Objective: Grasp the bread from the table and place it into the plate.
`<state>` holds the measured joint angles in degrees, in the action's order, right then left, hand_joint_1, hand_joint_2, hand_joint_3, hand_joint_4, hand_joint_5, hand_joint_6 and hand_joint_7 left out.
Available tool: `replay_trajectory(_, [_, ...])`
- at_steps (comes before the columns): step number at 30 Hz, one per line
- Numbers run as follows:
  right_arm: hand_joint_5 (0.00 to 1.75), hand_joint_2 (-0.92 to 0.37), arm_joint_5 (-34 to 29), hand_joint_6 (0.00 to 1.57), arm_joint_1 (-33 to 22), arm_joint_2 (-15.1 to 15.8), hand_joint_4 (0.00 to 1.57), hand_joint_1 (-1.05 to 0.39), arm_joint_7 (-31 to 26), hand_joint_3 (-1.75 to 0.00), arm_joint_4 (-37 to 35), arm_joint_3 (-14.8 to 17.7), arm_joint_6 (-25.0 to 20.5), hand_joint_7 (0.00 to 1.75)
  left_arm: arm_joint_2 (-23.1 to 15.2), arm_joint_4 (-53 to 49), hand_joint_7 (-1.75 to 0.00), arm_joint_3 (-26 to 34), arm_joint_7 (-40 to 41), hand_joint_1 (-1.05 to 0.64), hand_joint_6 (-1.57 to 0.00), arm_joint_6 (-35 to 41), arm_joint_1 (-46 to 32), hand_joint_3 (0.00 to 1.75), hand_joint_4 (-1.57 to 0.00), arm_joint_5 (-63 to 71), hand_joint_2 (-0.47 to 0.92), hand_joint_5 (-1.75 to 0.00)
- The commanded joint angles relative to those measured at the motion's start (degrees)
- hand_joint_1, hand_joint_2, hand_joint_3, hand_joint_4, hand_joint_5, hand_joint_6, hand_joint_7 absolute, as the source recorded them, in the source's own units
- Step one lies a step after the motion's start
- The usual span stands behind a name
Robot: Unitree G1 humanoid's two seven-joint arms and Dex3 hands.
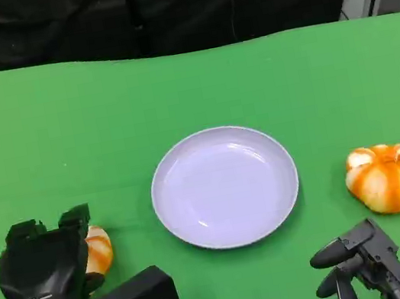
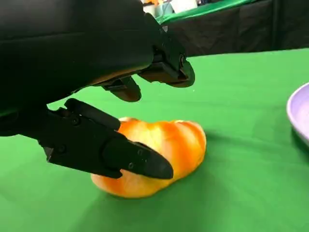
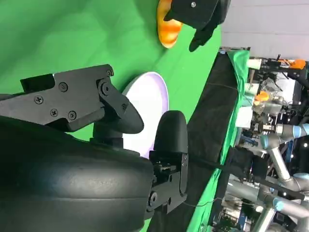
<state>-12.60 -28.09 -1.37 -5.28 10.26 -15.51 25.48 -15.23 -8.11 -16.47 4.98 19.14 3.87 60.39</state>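
Your left hand (image 1: 45, 258) hangs over the near-left bread (image 2: 159, 152), fingers (image 2: 135, 162) spread around it, one low beside the loaf and others above; it isn't clamped, and the loaf lies on the green bench (image 1: 64, 127). Your right hand (image 1: 360, 264) sits near the front edge, fingers apart, holding nothing. Between the hands, the lilac plate (image 1: 224, 186) has nothing in it. A second bread (image 1: 389, 176) lies right of the plate, apart from it.

Even bright light; soft shadows; faint plate (image 1: 224, 187) glare; sharp focus.
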Motion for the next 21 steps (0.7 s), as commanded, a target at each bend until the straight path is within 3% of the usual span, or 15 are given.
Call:
replay_trajectory(1, [1.75, -0.92, 0.04, 0.01, -0.18, 0.27, 0.15, -0.07, -0.17, -1.00, 0.63, 0.33, -0.13, 1.75, -1.49, -0.66, 0.00, -0.88, -1.76, -0.53, -0.33, 1.85, 1.10, 0.01, -0.16, -0.42, 0.92, -0.65])
replay_trajectory(11, [1.75, -0.92, -0.14, 0.01, -0.40, 0.14, 0.14, -0.08, -0.34, -1.00, 1.23, 0.20, -1.06, 1.75, -2.01, -1.30, 0.00, -2.12, -2.79, -0.53, -0.32, 3.37, 1.81, 0.01, -0.16, -1.20, 0.92, -0.66])
replay_trajectory(17, [1.75, -0.92, -0.42, 0.01, -0.24, 0.20, 0.15, -0.07, -0.55, -1.00, 1.04, 0.27, -0.70, 1.75, -1.76, -8.37, 0.00, -3.70, -5.92, -0.52, -0.33, 4.68, 5.17, 0.00, -0.17, -3.08, 0.90, -0.67])
replay_trajectory(21, [1.75, -0.92, -0.78, 0.01, -0.29, 0.33, 0.16, -0.07, -0.73, -1.00, 1.01, 0.32, -0.62, 1.75, -1.60, -13.86, -0.02, -5.37, -8.03, -0.58, -0.36, 5.68, 7.54, 0.00, -0.27, -3.89, 0.91, -0.74])
